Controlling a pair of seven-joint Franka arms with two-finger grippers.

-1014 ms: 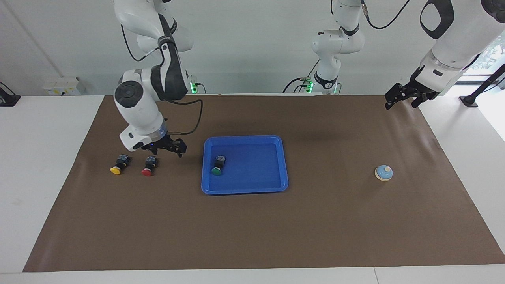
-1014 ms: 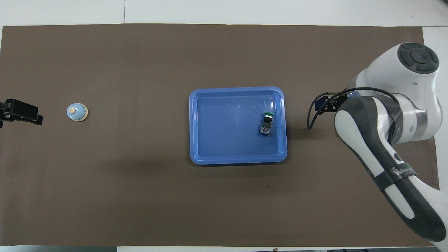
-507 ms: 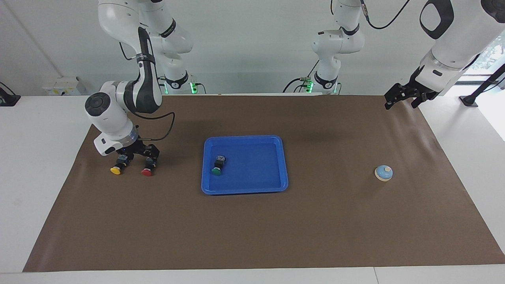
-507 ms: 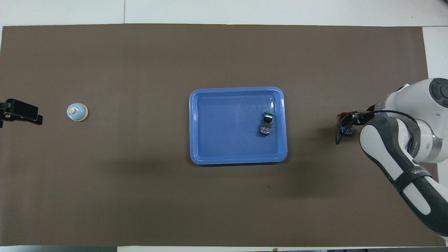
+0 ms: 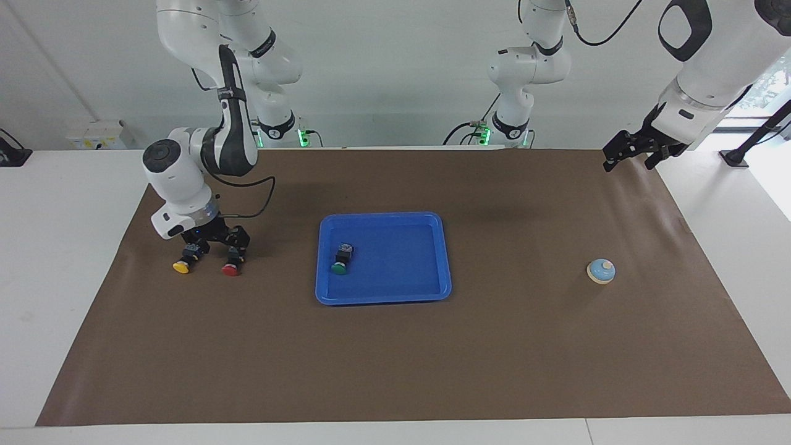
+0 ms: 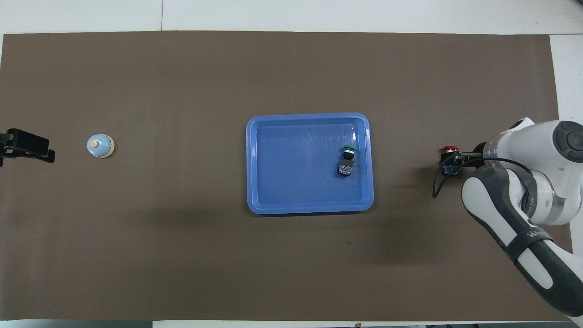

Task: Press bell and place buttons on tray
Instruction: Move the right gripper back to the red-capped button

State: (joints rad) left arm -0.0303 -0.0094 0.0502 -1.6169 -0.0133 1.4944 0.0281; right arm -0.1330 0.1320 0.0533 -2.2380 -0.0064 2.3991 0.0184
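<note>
Since a second ago the right gripper [image 5: 213, 238] has swung away from the tray [image 5: 445, 259] toward the right arm's end of the table and come down over the red button [image 5: 233, 262] and yellow button [image 5: 185, 259]. Its jaws stand wide open, holding nothing. In the overhead view both buttons lie at 3 o'clock from the tray. The green button [image 5: 341, 259] lies in the tray. The bell [image 5: 600, 271] sits at 9 o'clock, toward the left arm's end. The left gripper [image 5: 636, 151] waits open above the mat's [image 5: 395, 358] edge.
</note>
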